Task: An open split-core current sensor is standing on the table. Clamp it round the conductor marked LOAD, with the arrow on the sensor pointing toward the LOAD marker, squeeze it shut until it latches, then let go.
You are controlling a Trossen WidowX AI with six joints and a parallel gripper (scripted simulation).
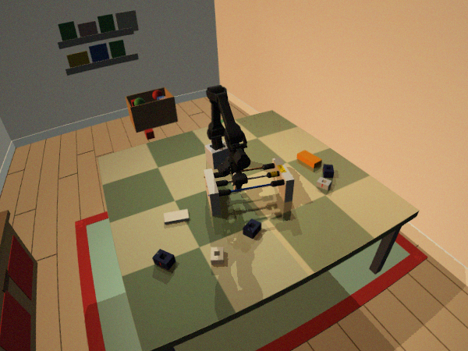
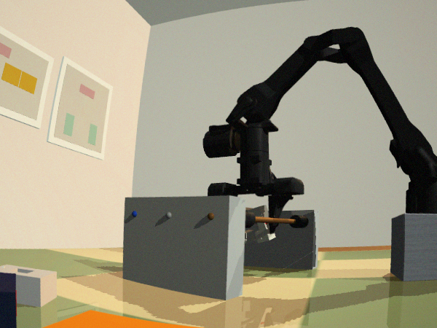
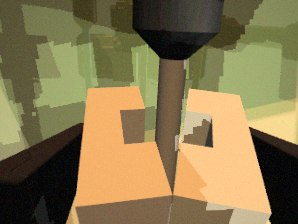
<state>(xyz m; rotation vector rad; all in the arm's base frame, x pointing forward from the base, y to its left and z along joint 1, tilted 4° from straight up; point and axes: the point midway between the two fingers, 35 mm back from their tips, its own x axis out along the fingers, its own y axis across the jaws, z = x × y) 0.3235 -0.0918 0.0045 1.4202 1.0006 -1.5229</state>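
Observation:
My gripper points down among the conductors and is shut on the open sensor. The sensor is a pale block in two halves, lit orange in the wrist view, touching at the near edge and spread in a V. The middle grey conductor runs between the halves, with a notch on each side of it; its depth in the notches cannot be told. A yellow marker sits on the right support block; its text is unreadable. The sensor's arrow is not readable.
A copper conductor and a blue conductor run on either side, between two upright blocks. Dark blocks, white blocks, a flat white bar and an orange block lie around.

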